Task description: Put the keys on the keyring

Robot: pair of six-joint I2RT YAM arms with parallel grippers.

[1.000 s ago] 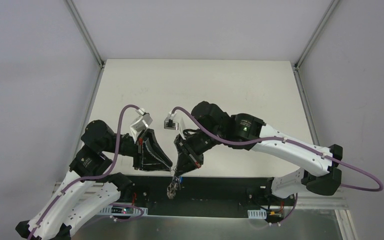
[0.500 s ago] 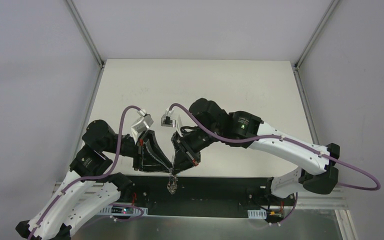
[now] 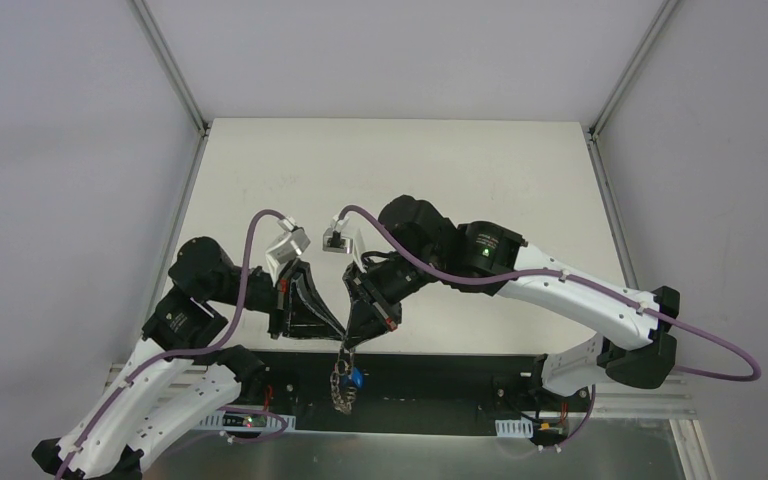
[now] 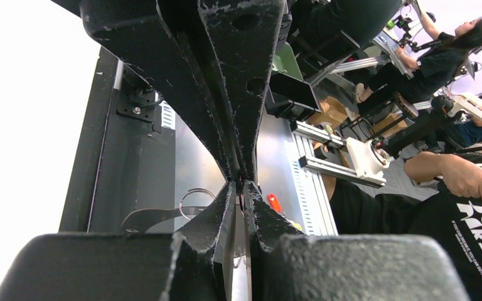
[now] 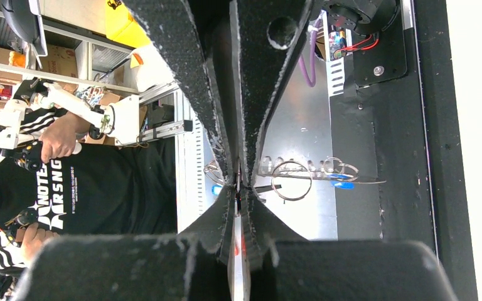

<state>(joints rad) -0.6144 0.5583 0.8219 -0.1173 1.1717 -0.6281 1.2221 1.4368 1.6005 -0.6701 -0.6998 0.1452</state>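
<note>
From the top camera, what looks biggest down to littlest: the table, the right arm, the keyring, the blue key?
Biggest: table.
Then right arm.
Then keyring, much smaller.
Littlest: blue key.

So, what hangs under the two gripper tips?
The keyring with small silver keys and a blue-headed key, above the black base plate. Its top, between the fingertips, is hidden.

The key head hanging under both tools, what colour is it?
Blue; the small blue-headed metal key shows best in the top external view.

Left arm (image 3: 175, 335) and right arm (image 3: 560, 290) meet tip-to-tip, jaws pinched closed.
</note>
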